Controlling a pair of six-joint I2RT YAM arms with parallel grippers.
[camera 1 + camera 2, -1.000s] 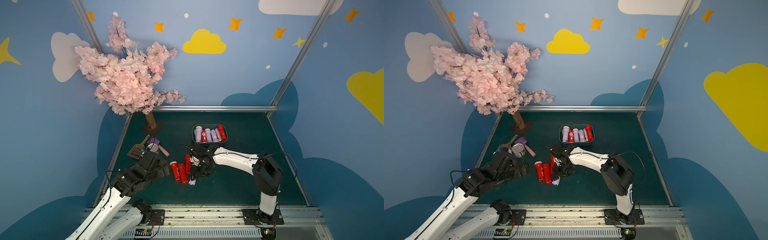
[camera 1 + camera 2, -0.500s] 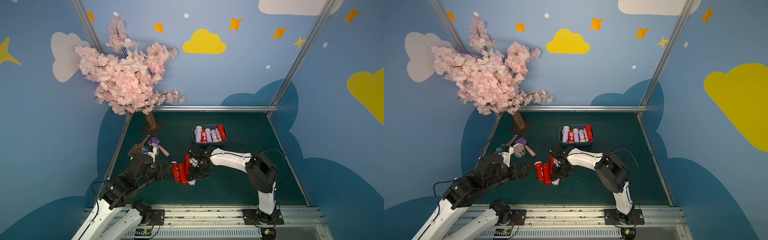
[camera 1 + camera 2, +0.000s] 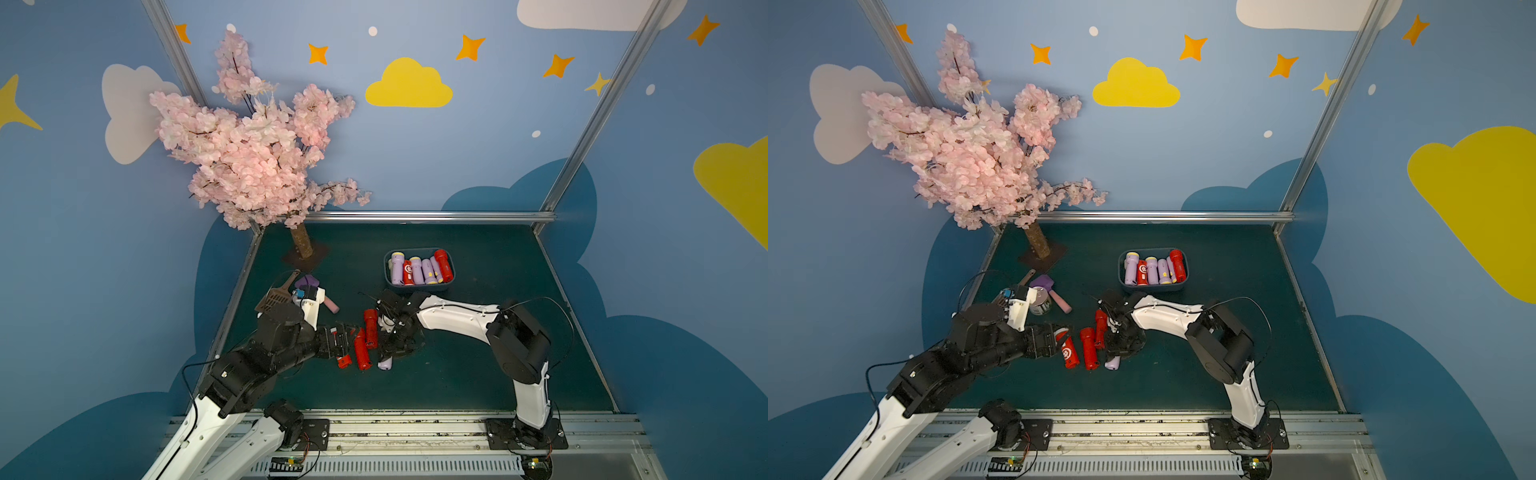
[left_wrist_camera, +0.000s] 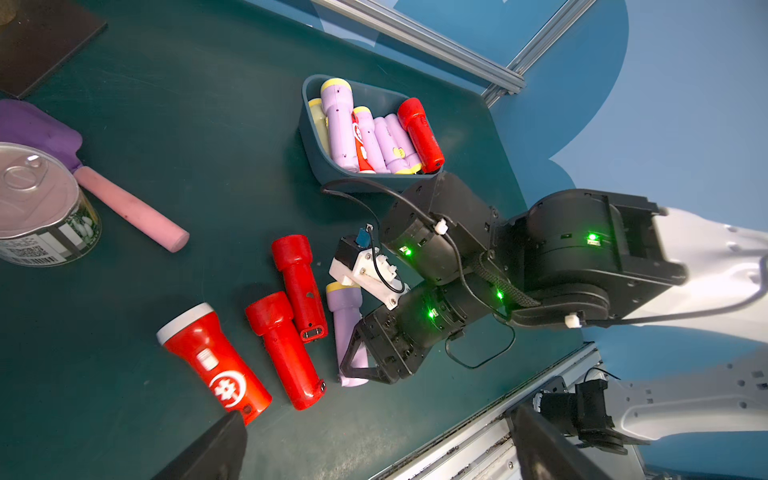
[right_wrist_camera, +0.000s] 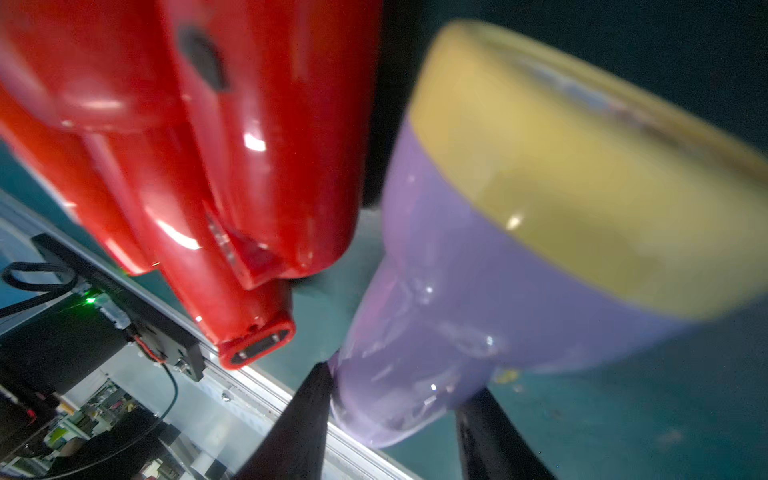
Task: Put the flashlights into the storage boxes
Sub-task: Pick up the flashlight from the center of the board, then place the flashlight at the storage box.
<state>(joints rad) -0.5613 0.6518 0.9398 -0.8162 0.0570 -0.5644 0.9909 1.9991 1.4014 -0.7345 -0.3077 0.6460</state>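
Three red flashlights lie side by side on the green mat: one with a white head [image 4: 214, 361] and two all red [image 4: 284, 349] [image 4: 299, 286]. Beside them lies a lavender flashlight [image 4: 347, 328] with a yellow head. My right gripper [image 5: 401, 382] reaches down over it, its fingers against both sides of the body near the tail. My left gripper [image 4: 374, 446] is wide open and holds nothing; it hovers at the white-headed red flashlight [image 3: 1069, 353]. The slate-blue storage box [image 3: 415, 287] behind holds several lavender and red flashlights.
A tin can [image 4: 37, 208], a purple shovel with a pink handle [image 4: 129, 212] and a brown slotted scoop [image 3: 274, 295] sit at the mat's left. The blossom tree [image 3: 257, 158] stands at the back left. An aluminium rail [image 4: 457, 440] runs along the mat's front edge.
My left arm has swung in toward the red flashlights, its gripper still open. My right gripper has narrowed around the lavender flashlight without shifting place.
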